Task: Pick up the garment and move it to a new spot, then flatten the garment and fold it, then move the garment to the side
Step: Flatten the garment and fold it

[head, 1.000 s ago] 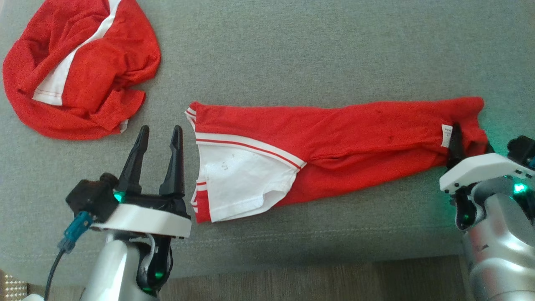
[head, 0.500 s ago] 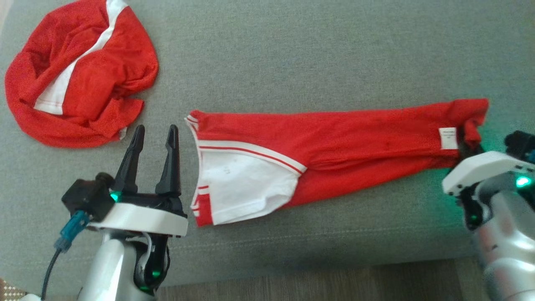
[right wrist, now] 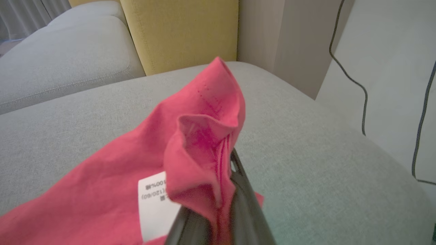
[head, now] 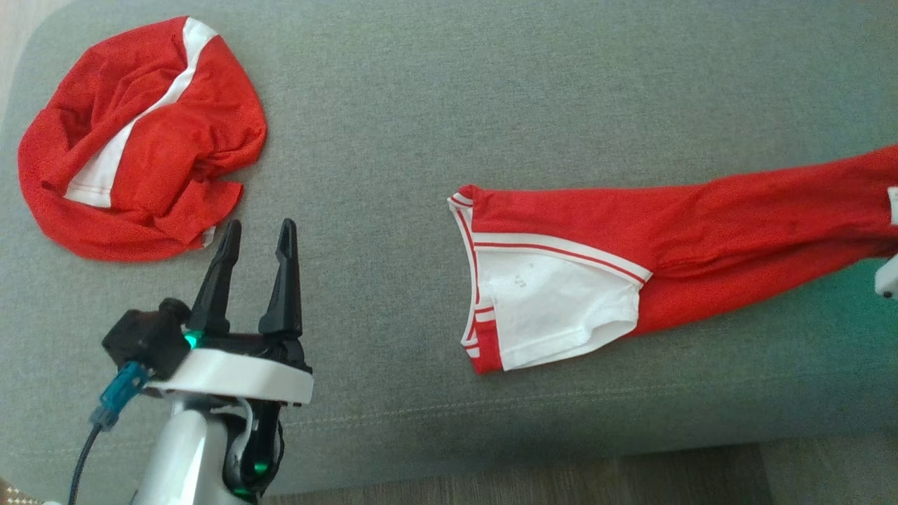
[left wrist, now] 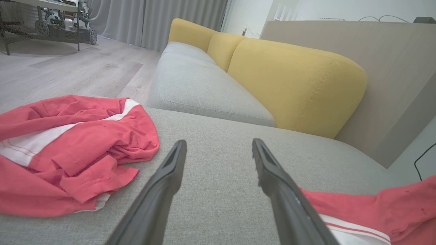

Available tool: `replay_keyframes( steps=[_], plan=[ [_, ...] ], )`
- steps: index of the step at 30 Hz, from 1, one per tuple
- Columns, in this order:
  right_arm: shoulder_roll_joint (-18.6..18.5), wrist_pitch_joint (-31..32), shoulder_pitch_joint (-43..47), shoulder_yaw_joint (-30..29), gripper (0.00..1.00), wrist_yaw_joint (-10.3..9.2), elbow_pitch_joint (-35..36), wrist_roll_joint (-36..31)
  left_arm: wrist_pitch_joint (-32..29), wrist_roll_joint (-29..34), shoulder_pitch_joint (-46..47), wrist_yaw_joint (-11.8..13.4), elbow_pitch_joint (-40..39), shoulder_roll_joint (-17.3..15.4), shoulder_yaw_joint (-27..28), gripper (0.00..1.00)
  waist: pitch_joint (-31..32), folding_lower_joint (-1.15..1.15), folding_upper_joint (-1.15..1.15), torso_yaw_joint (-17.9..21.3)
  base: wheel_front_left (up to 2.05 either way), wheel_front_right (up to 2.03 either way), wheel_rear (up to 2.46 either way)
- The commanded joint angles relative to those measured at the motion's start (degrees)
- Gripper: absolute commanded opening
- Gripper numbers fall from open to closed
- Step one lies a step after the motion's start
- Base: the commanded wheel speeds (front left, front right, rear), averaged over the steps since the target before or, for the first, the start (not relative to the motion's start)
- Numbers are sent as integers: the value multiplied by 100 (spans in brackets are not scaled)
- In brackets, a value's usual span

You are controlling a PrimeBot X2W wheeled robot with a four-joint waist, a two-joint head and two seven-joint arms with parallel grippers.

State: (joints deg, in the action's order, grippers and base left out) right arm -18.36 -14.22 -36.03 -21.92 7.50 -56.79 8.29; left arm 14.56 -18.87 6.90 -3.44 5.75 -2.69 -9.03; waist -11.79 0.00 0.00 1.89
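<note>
PICKING UP THE GARMENT: The robot's right hand (right wrist: 231, 163) is clenched on a bunched end of a long red knit garment with a white panel and striped trim (head: 666, 238). The cloth is pinched between its dark fingers (right wrist: 246, 207), just beside a white care label (right wrist: 153, 200). In the head view the held end runs off the right edge of the frame. The rest lies stretched across the middle right of the grey upholstered sofa seat (head: 421, 105), with the white panel toward the centre. The grip at one far end appears chosen so the garment draws out straight along the seat as it is taken to its new spot. The left hand (head: 256, 231), released and grasping nothing, sits at the lower left of the frame, well apart from the garment's striped edge. It is near a crumpled red-and-white cloth heap (head: 140, 140) at the upper left, seemingly placed to take the free end for flattening.
</note>
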Motion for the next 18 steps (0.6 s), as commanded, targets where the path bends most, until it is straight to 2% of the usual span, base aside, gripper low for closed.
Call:
replay_keyframes(
  steps=[1, 6, 10, 14, 18],
  plan=[
    [-77, -76, -200, 15, 0, -1, 207, -159, 44, -60, 99, 30, -208, -19, 176, 100, 4, 0, 0, 7, 0, 0, 0],
    [206, -50, -326, -128, 0, -1, 402, -628, 44, -137, 116, 67, -216, -19, 123, 100, 6, 0, 0, 31, 0, 0, 0],
    [460, 78, -320, 68, 0, -1, 642, -635, 44, -171, 102, 88, -201, -19, 106, 100, 63, 0, 0, 67, 0, 0, 0],
    [791, 375, -256, 423, 0, -1, 1071, -244, 44, -156, 86, 88, -206, -19, 118, 100, 128, 0, 0, 102, 0, 0, 0],
    [1018, 811, -65, 852, 0, -1, 1815, 299, 44, -43, 58, 66, -214, -19, 100, 100, 168, 0, 0, 131, 0, 0, 0]
  ],
)
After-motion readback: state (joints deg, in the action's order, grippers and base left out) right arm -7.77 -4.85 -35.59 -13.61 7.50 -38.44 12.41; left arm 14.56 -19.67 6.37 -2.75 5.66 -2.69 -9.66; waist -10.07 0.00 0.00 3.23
